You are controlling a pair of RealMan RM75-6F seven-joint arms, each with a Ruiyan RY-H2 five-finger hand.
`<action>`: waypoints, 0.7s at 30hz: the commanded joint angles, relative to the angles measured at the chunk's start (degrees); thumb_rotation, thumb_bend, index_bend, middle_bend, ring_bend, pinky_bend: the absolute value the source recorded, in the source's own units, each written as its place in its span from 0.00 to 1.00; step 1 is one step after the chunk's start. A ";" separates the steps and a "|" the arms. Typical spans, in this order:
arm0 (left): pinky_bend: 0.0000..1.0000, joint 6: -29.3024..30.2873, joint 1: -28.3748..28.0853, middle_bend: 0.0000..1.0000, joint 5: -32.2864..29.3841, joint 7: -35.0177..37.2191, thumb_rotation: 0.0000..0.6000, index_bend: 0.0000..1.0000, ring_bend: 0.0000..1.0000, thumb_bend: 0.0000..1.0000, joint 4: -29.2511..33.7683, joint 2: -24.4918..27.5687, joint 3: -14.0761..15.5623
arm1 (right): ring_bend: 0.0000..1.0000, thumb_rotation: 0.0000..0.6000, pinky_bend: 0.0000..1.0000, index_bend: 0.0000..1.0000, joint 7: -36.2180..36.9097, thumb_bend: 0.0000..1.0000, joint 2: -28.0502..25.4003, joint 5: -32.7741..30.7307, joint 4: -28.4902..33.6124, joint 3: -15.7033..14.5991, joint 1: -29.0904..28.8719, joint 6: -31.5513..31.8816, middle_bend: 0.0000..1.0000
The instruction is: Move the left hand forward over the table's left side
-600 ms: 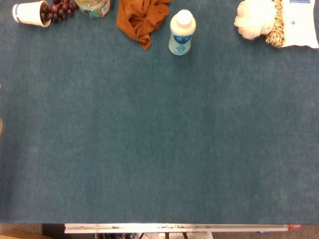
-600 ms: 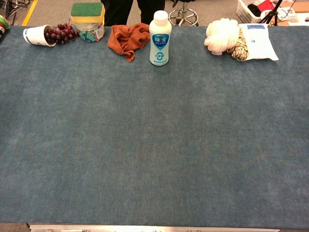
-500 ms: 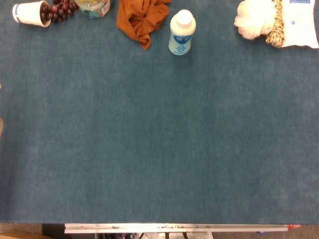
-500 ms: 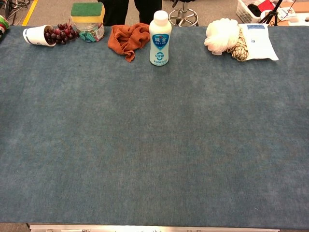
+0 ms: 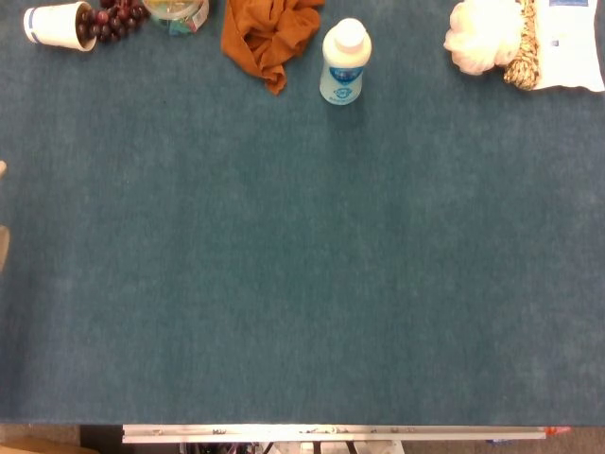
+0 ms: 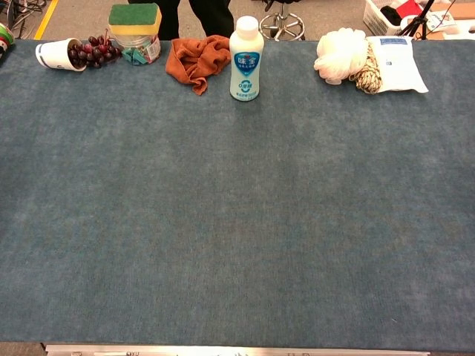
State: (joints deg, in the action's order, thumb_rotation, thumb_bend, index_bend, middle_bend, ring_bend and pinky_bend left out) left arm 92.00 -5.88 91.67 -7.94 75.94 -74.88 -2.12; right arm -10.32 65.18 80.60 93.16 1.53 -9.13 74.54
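The blue felt table (image 5: 284, 265) fills both views, and its left side (image 6: 67, 185) has almost nothing over it. At the very left edge of the head view a pale sliver (image 5: 2, 168) and a tan sliver (image 5: 2, 248) poke into the frame. They look like the tips of my left hand, too little to tell how its fingers lie. The chest view shows no hand at all. My right hand is in neither view.
Along the far edge lie a tipped paper cup (image 6: 58, 54) with grapes (image 6: 93, 50), a sponge-topped jar (image 6: 136, 33), an orange cloth (image 6: 194, 61), a white bottle (image 6: 246, 59), a bath pouf (image 6: 341, 53) and a white packet (image 6: 397, 63).
The pale sliver at the head view's left edge has shifted slightly and shows a little more. Nothing on the table has moved.
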 commanded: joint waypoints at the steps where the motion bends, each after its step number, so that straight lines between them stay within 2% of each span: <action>1: 0.23 -0.40 -0.14 0.10 -0.09 0.36 1.00 0.13 0.04 0.40 -0.03 -0.08 0.02 | 0.15 1.00 0.31 0.35 -0.20 0.17 -0.04 -0.14 0.13 0.03 0.21 0.29 0.29; 13: 0.23 -1.60 -1.12 0.08 0.30 2.99 1.00 0.14 0.05 0.41 -1.38 -1.02 0.14 | 0.15 1.00 0.31 0.35 -0.57 0.17 -0.47 -0.40 0.77 0.11 1.08 1.59 0.29; 15: 0.23 -1.68 -1.39 0.08 0.71 3.17 1.00 0.14 0.05 0.46 -1.54 -1.19 0.24 | 0.15 1.00 0.31 0.35 -0.71 0.17 -0.42 -0.60 0.77 0.14 1.09 1.49 0.29; 20: 0.23 -1.83 -1.58 0.08 0.87 3.69 1.00 0.15 0.06 0.73 -0.86 -1.39 0.35 | 0.15 1.00 0.31 0.35 -1.14 0.17 -0.15 -0.85 0.73 0.11 1.00 1.09 0.29; 21: 0.23 -1.88 -1.66 0.08 0.73 3.71 1.00 0.15 0.06 0.76 -0.43 -1.39 0.21 | 0.15 1.00 0.31 0.35 -1.23 0.17 -0.11 -0.88 0.74 0.10 0.98 1.03 0.29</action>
State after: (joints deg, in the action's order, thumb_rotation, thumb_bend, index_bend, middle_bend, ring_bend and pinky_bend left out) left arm 90.20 -7.47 92.56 -4.32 75.16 -76.25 -1.79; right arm -11.53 65.06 79.73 93.90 1.63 -8.14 75.58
